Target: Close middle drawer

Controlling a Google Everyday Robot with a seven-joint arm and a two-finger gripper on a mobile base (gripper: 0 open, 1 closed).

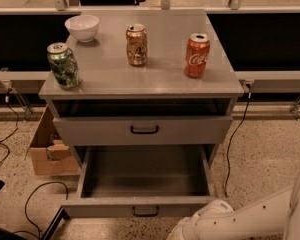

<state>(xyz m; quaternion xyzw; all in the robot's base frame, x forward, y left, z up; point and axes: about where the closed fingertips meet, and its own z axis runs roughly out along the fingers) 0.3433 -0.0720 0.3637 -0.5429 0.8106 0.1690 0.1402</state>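
Note:
The grey cabinet (140, 79) stands in the middle of the camera view. Its middle drawer (145, 174) is pulled far out toward me: a wide, shallow, empty grey tray with a low front and a small black handle (145, 211). Above it, the top drawer (142, 130) has a taller front with a black handle and stands slightly out. My white arm (225, 221) comes in from the bottom right, just in front of the middle drawer's right front corner. My gripper is below the picture's edge and out of view.
On the cabinet top stand a green can (63, 65), a gold can (136, 44), a red cola can (197, 54) and a white bowl (82, 27). A cardboard box (47, 151) sits on the floor at left. Black cables (32, 196) run on the floor.

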